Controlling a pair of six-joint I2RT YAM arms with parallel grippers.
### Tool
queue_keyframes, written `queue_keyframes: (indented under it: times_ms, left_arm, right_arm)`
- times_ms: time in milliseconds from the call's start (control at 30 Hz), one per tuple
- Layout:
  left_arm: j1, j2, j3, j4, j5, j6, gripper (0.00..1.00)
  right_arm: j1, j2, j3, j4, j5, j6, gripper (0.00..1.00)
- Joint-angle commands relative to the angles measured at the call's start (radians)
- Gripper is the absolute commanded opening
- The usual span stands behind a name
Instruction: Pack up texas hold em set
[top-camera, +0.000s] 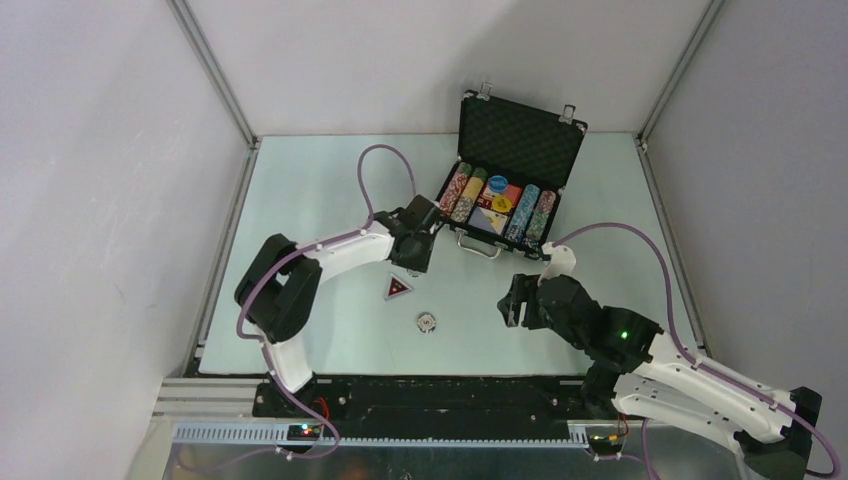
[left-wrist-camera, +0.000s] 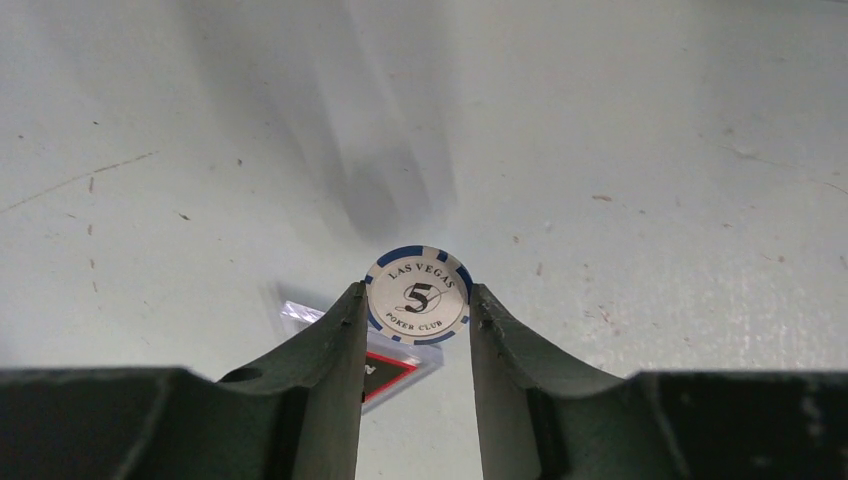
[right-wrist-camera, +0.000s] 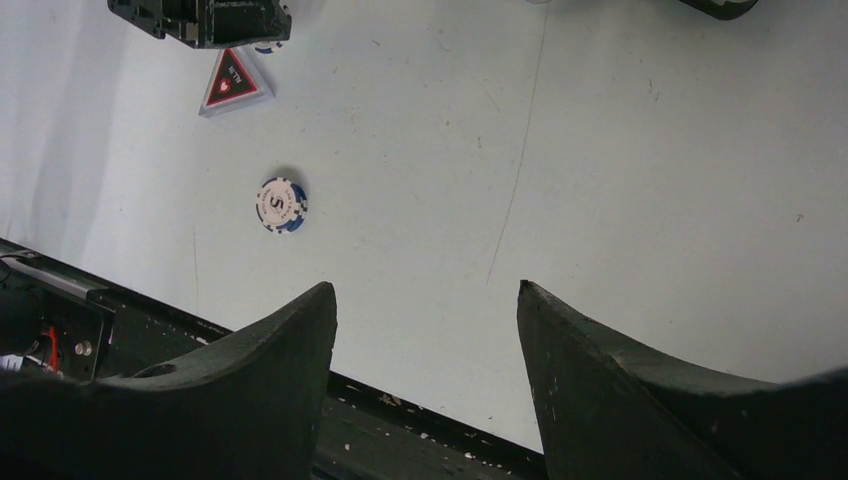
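The left hand (top-camera: 411, 262) sits a little left of centre in the top view, its fingers (left-wrist-camera: 335, 340) partly closed on the edges of a chip (left-wrist-camera: 417, 297). The chip is white with blue edge marks and a "5", and it faces the wrist camera between the two tips. Just below that hand in the top view a dark triangular piece (top-camera: 397, 289) with a red middle lies flat on the pale surface (top-camera: 330, 190). A second chip (top-camera: 427, 322) of the same kind lies flat a little further toward the bottom of the frame, apart from the triangle.

The case (top-camera: 480, 222) stands open in the upper middle, right of the left hand, its foam-lined lid (top-camera: 520, 138) raised at the back. Rows of chips fill its side slots. A blue disc (top-camera: 497, 184) and a yellow disc (top-camera: 501, 204) rest in the middle section.

The right hand (top-camera: 512, 300) is at centre right, below the case. Its fingers are spread wide with nothing between them, only bare surface.
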Motion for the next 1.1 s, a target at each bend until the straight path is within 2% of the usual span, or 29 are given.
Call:
queue_keyframes:
  times_ms: [0,633,900,1067]
  left_arm:
    - [-0.033,-0.075,-0.024,0.011,-0.024,-0.032,0.41]
    - [-0.146,-0.222,-0.153,0.005,-0.029,-0.08,0.42]
    - [-0.159,-0.235,-0.173,0.004,-0.085,-0.096,0.43]
    - [-0.159,-0.208,-0.166,0.002,-0.107,-0.096,0.55]
  right_arm:
    - [0.009,-0.01,-0.001,0.015,0.026,0.02,0.7]
    - [0.032,0.0,-0.002,0.025,0.037,0.028,0.7]
    - [0.032,0.001,-0.001,0.03,0.037,0.024,0.7]
    - [0.033,0.0,-0.001,0.027,0.036,0.026,0.7]
